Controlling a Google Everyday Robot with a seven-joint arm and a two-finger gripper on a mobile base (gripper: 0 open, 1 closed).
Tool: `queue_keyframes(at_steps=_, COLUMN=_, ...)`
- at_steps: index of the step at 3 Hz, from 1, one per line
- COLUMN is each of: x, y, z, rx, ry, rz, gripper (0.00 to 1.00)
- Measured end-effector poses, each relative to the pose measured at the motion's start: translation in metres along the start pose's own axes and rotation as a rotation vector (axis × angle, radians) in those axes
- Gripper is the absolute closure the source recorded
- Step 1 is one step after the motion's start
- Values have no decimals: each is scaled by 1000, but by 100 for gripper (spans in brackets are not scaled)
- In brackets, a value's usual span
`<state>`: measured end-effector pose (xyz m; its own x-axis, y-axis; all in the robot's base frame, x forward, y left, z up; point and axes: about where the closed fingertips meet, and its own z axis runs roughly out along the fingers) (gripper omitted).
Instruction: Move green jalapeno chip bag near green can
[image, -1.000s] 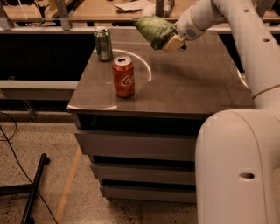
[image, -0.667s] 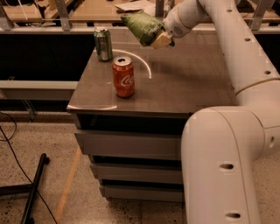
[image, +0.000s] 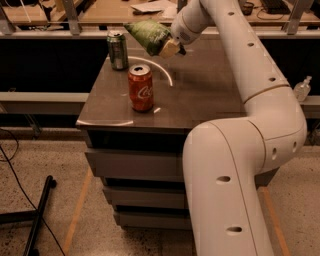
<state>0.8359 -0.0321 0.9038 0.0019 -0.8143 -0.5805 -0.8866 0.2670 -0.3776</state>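
My gripper (image: 167, 47) is shut on the green jalapeno chip bag (image: 148, 35) and holds it in the air above the far part of the table, tilted. The bag hangs just right of the green can (image: 118, 49), which stands upright at the table's far left corner. Bag and can are close but apart. My white arm reaches in from the right and front.
A red Coca-Cola can (image: 141, 88) stands upright on the dark tabletop (image: 200, 95), in front of the green can. The table is a drawer cabinet. A wooden bench runs behind it. A clear bottle (image: 302, 89) stands at the right. A black pole lies on the floor at left.
My gripper has carried the chip bag to the left across the back of the table, from right of centre to just beside the green can. The cans have not moved.
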Motion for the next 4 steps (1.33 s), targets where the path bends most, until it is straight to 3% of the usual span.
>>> queue_keyframes(at_steps=1, x=10, y=2, z=4, rx=-16, ry=16, rz=43, gripper=100)
queue_keyframes(at_steps=2, x=10, y=5, z=-1, rx=-32, ry=10, rz=23, gripper=98)
queue_keyframes(at_steps=3, x=6, y=8, z=-6, rx=-43, ry=10, rz=-27, gripper=74)
queue_keyframes(at_steps=4, x=6, y=9, z=-2, rx=-48, ry=10, rz=-31, gripper=51)
